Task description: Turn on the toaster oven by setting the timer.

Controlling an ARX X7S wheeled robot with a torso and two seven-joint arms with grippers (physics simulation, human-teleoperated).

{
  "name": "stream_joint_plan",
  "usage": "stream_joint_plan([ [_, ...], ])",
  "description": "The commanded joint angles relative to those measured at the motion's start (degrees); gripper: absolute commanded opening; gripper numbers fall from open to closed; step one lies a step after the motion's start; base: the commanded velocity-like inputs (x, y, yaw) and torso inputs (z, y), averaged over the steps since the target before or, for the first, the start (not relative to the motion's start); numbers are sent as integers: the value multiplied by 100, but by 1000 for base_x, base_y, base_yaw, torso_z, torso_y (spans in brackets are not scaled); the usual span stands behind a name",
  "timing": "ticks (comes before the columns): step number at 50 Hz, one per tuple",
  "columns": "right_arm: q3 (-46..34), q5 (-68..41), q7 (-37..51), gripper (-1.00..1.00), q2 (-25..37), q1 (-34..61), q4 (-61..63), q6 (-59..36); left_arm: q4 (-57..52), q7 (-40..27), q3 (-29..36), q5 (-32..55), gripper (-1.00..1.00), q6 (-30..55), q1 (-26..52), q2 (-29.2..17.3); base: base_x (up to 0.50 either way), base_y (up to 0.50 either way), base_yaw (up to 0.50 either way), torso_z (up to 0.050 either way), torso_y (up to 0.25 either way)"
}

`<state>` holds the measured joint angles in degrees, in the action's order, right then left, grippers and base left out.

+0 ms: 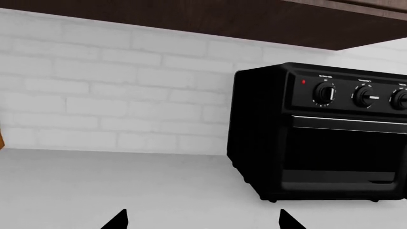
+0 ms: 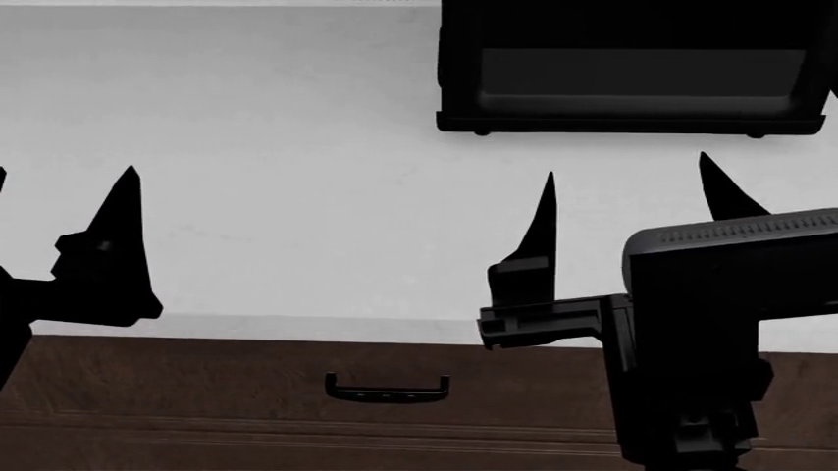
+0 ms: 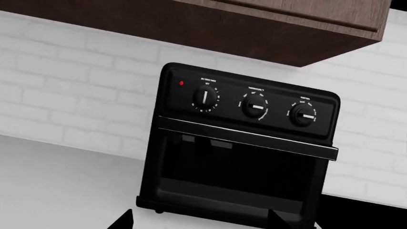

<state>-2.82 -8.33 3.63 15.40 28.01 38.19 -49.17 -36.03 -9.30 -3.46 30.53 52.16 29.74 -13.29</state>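
Note:
The black toaster oven [image 3: 245, 157] stands on the white counter against the brick wall; it also shows in the left wrist view [image 1: 318, 138] and at the top of the head view [image 2: 629, 78]. Three dials sit in a row above its door. The timer [image 3: 205, 98], ringed by white ticks, is the dial beside a red light, and it shows in the left wrist view [image 1: 324, 94] too. My right gripper [image 3: 202, 220] is open and empty, short of the oven's front [image 2: 629, 191]. My left gripper [image 1: 203, 220] is open and empty, off to the oven's left [image 2: 59, 196].
A dark wooden upper cabinet [image 3: 254, 28] hangs above the oven. A flat black slab [image 3: 362, 212] lies beside the oven. The counter's front edge and a drawer with a black handle [image 2: 387, 388] are below my grippers. White counter [image 1: 127, 181] stretches left of the oven.

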Motion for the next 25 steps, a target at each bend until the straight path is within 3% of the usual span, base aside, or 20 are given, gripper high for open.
stream_joint_plan([
  [1, 94, -62, 34, 100, -35, -61, -12, 81, -2, 52, 94, -52, 100, -259, -50, -21, 0, 0, 0, 0, 0],
  [25, 13, -98, 62, 100, 27, -32, -72, 74, 110, -4, 123, 26, 100, -298, -43, -34, 255, 0, 0, 0, 0],
])
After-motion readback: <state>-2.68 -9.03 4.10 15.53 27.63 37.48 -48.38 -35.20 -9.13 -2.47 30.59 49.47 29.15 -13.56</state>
